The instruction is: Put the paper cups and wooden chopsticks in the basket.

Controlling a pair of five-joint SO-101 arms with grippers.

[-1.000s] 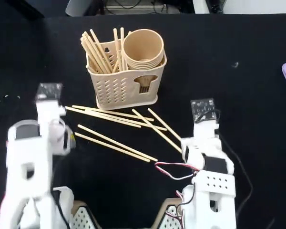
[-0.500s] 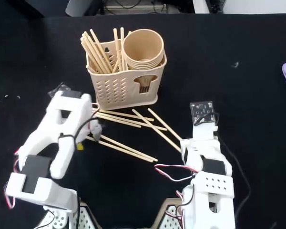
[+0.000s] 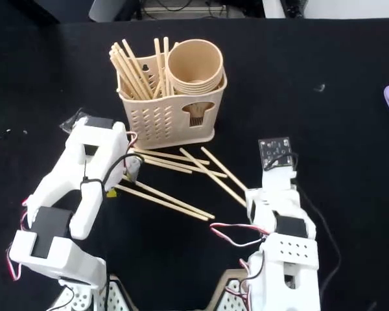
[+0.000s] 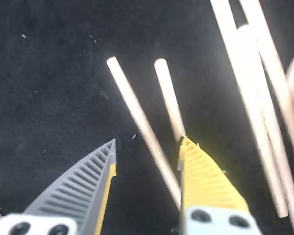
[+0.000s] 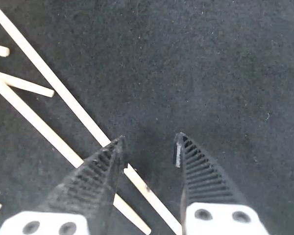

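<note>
Looking down: cups (image 3: pixel 194 63) and some chopsticks (image 3: pixel 135 70) stand in the basket (image 3: pixel 172 123). Loose chopsticks (image 3: pixel 172 202) lie on the surface (image 3: pixel 330 168) before it, axes slanting between the arms, with the left claw (image 3: pixel 131 168) nearer.
Left wrist: left claw spread, one chopstick (image 4: pixel 136 113) crossing its gap.
Right wrist: right claw (image 5: pixel 149 139) spread, a chopstick (image 5: pixel 63 95) just beside it.

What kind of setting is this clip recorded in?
Probably a robotics lab bench: two small white arms at a black cloth-covered table, a basket of chopsticks, and cables behind.
</note>
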